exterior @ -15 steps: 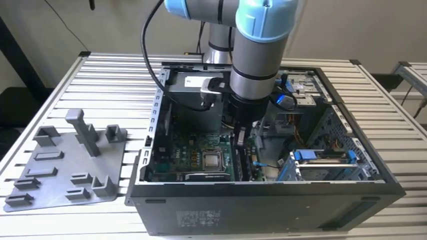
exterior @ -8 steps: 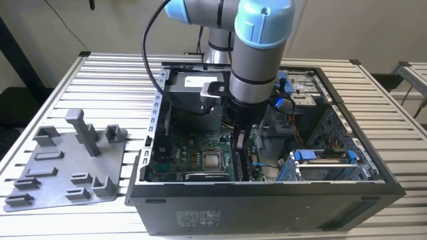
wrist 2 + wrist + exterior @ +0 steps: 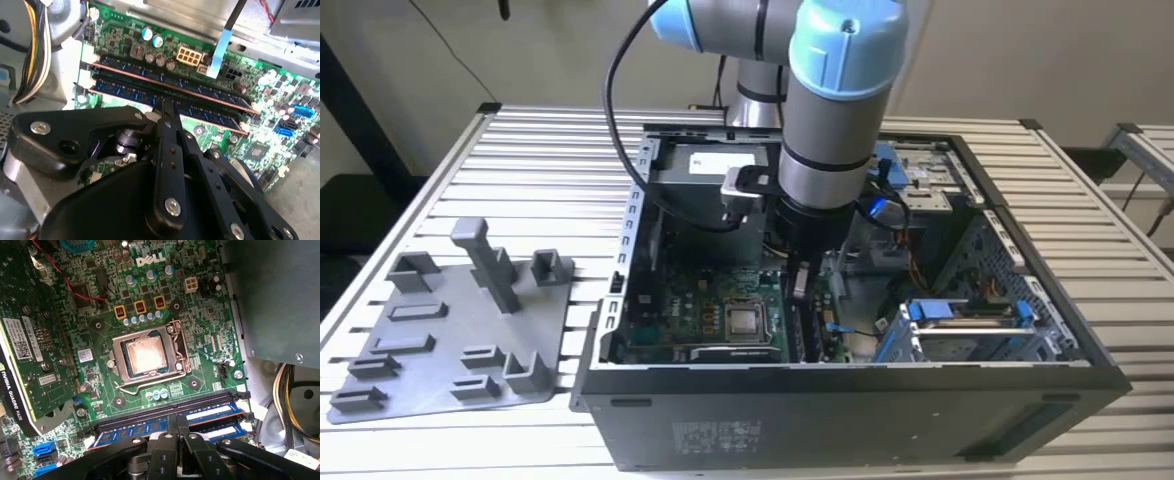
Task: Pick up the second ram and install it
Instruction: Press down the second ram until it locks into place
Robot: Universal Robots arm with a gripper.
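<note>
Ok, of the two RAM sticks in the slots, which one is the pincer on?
The pincer sits on the second ram, the bluish stick nearer the wrist camera. The other stick lies parallel just beyond it, untouched, on the side of the white power connector.

I work in what looks like a robotics lab or test workshop. My arm (image 3: 834, 110) reaches over a bench (image 3: 547, 160) made of ribbed aluminium slats, set against a plain pale wall. On the bench lies an open desktop computer case (image 3: 854, 400), its side panel off, so the green motherboard (image 3: 150, 305) with its bare processor in its socket (image 3: 146, 354), memory sticks (image 3: 165, 87) and bundled cables (image 3: 40, 45) sits exposed. Beside the case, toward the exterior view's left, lies a grey plastic fixture tray (image 3: 447, 330) with upright holders and slots for parts. A second slatted bench (image 3: 1147, 150) stands at the exterior view's right.
</note>
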